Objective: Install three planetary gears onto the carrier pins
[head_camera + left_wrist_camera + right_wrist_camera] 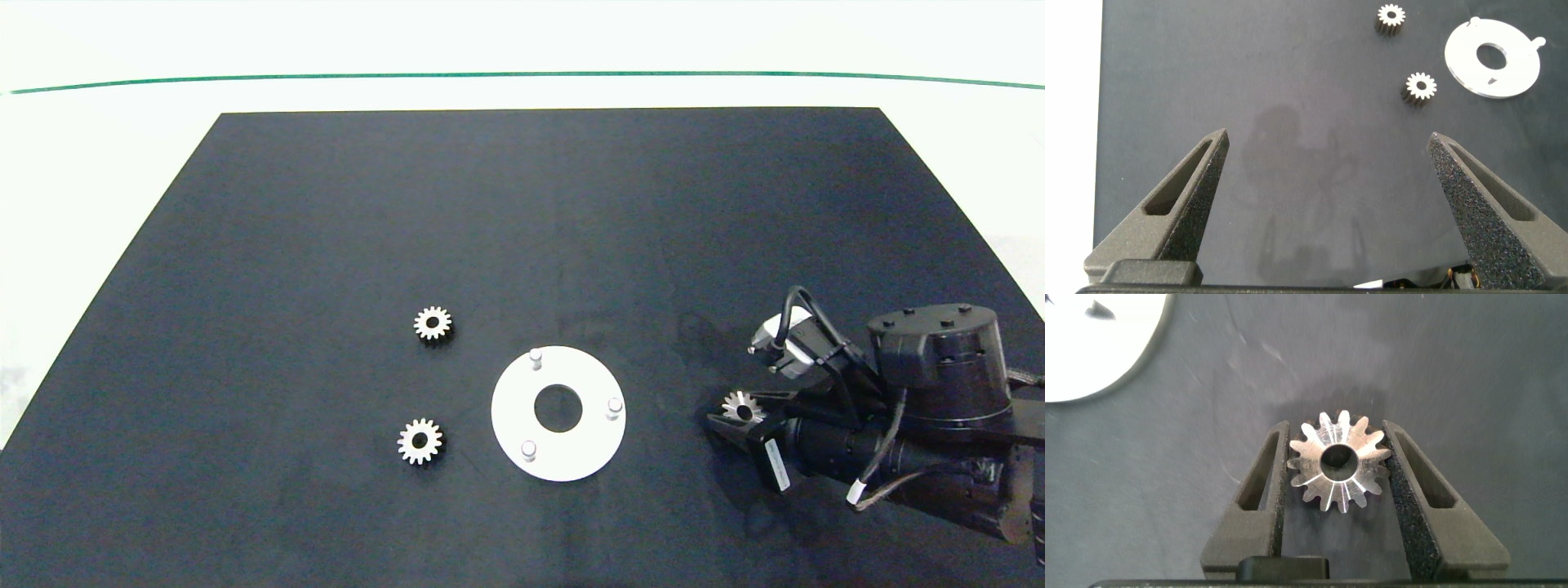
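Two planetary gears (433,324) (420,441) lie flat left of the white disc (558,413), whose three carrier pins (535,357) stand bare. The right gripper (739,416), clamped on the third gear (1337,461), sits right of the disc with open mat (522,229) between. The left gripper (1327,167) hovers, jaws wide apart. A white label (773,460) on the right arm is unreadable.

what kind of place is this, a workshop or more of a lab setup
Most likely a robot lab test bench: a plain black mat on a white table holds only a flat white ring-shaped disc with pegs, small silvery spur gears, and a dark robot arm whose right gripper clamps one gear.
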`<state>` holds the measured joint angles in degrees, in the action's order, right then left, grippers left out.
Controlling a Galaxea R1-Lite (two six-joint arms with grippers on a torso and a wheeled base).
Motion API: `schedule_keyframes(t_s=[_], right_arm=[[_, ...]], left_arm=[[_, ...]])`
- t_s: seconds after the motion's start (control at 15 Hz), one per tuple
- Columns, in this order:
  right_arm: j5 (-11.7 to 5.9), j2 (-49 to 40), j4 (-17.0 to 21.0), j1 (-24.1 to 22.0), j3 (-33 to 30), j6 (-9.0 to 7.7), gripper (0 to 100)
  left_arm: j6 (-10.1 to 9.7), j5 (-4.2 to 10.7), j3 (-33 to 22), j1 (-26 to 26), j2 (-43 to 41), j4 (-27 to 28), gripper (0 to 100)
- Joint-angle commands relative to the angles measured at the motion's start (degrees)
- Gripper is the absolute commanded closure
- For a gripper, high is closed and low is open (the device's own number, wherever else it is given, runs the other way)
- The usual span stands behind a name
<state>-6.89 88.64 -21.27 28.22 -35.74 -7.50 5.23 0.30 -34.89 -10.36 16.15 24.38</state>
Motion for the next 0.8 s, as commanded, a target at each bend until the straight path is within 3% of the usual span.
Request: schedule_keyframes(t_s=[0.07,0.2,0.33,0.6,0.8], right_arm=[[-3.04,-5.3,7.6,4.8,-5.7,-0.76,84],[-5.68,-6.6,14.4,10.8,-10.3,-0.68,84],[-9.20,-5.1,14.6,14.3,-12.7,-0.76,84],[-11.13,1.3,14.4,17.3,-16.7,-0.68,84],[-11.13,5.0,14.2,18.4,-18.4,-0.50,84]], left_arm=[[0.04,0.05,0.1,0.1,0.1,0.1,0],[0.04,0.05,0.0,0.1,0.3,0.1,0],[0.04,0.05,-0.2,0.2,0.1,0.1,0],[0.04,0.05,-0.6,0.3,0.0,0.1,0],[0.04,0.05,-1.2,0.3,0.0,0.1,0]])
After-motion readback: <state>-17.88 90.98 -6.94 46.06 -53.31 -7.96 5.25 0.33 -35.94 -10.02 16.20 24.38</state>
